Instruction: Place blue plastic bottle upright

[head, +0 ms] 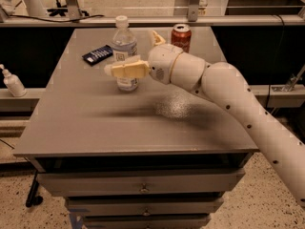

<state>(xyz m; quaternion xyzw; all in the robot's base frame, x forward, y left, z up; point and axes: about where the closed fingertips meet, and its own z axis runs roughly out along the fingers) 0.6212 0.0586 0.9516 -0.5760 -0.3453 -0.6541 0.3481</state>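
The blue plastic bottle (124,51), clear with a white cap and a pale label, stands upright on the grey table (95,123) toward the back middle. My gripper (129,51) is open around it. The near finger (127,70) reaches left across the front of the bottle's lower half. The far finger (156,36) points up behind and to the right of the bottle. Neither finger visibly presses on the bottle. My white arm comes in from the lower right.
A red Coca-Cola can (181,36) stands just right of my gripper at the back. A dark blue packet (97,54) lies left of the bottle. A white pump bottle (12,82) stands on a ledge off the table's left side. Drawers (143,187) sit below the front edge.
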